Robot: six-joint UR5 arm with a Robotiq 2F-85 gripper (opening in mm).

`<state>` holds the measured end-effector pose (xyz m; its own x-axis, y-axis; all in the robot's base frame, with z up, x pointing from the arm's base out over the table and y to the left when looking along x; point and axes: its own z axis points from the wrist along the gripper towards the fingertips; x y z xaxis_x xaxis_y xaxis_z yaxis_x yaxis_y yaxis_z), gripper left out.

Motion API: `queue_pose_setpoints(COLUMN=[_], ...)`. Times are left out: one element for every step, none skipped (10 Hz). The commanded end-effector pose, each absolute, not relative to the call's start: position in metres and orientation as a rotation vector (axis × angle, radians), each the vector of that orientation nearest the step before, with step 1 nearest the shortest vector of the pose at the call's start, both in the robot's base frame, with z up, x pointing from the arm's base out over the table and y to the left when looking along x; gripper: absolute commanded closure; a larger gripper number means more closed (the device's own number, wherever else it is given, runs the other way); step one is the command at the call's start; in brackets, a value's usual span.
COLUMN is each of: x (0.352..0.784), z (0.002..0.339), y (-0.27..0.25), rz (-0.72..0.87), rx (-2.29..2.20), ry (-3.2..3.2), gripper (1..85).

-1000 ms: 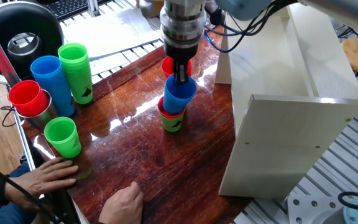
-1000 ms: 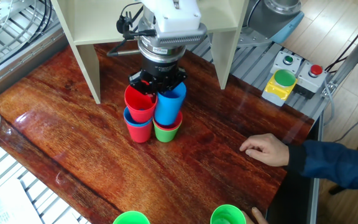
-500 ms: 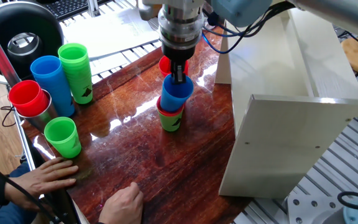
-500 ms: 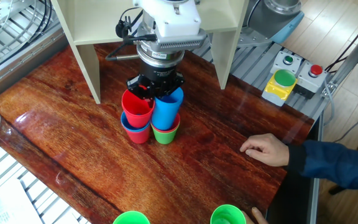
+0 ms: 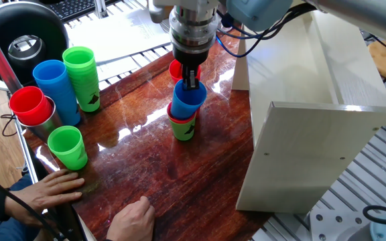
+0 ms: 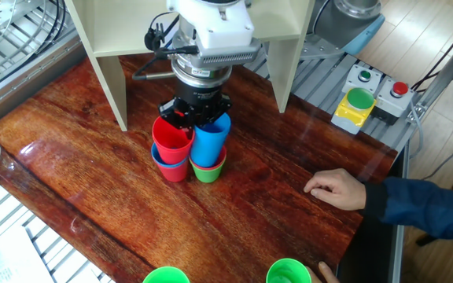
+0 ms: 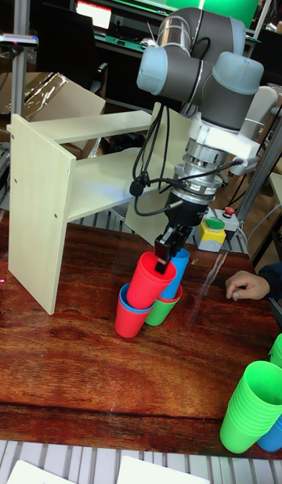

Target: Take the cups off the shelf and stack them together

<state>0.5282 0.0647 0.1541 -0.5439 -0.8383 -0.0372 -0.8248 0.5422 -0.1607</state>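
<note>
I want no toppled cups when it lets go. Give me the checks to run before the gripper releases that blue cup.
1. Gripper pinching the blue cup by its rim: ok.
2. Blue cup lined up in the red-and-green stack: ok.
3. Blue cup fully seated: cannot tell.
4. Room between the gripper and the red-topped stack beside it: not ok, a finger is inside the red cup.
5. Person's hand away from the cups: ok.

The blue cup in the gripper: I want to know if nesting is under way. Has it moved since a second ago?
Yes. The blue cup has sunk deeper into the red cup below and shifted slightly away from the shelf, the gripper on its rim.
</note>
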Motion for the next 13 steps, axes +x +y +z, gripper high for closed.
queue_pose_setpoints(x=[0.525, 0.523, 0.522, 0.524, 0.526, 0.526, 0.527, 0.525, 0.52, 0.511, 0.497, 0.481, 0.46], z=[0.149, 0.148, 0.149, 0.152, 0.154, 0.156, 0.156, 0.162, 0.177, 0.201, 0.221, 0.242, 0.262], y=[0.064, 0.064, 0.069, 0.074, 0.076, 0.074, 0.073, 0.071, 0.068, 0.06, 0.05, 0.055, 0.063], rz=[-0.169, -0.162, -0.133, -0.104, -0.086, -0.093, -0.103, -0.107, -0.102, -0.129, -0.159, -0.103, -0.018], rx=[-1.439, -1.44, -1.459, -1.506, -1.521, -1.526, -1.529, -1.525, -1.502, -1.45, -1.35, -1.204, -1.036], ry=[2.681, 2.684, 2.67, 2.634, 2.616, 2.614, 2.614, 2.624, 2.655, 2.716, 2.808, 2.885, 2.964], gripper=[78.3, 77.0, 67.0, 48.0, 40.7, 40.3, 40.3, 41.0, 46.3, 58.3, 77.3, 84.3, 84.3])
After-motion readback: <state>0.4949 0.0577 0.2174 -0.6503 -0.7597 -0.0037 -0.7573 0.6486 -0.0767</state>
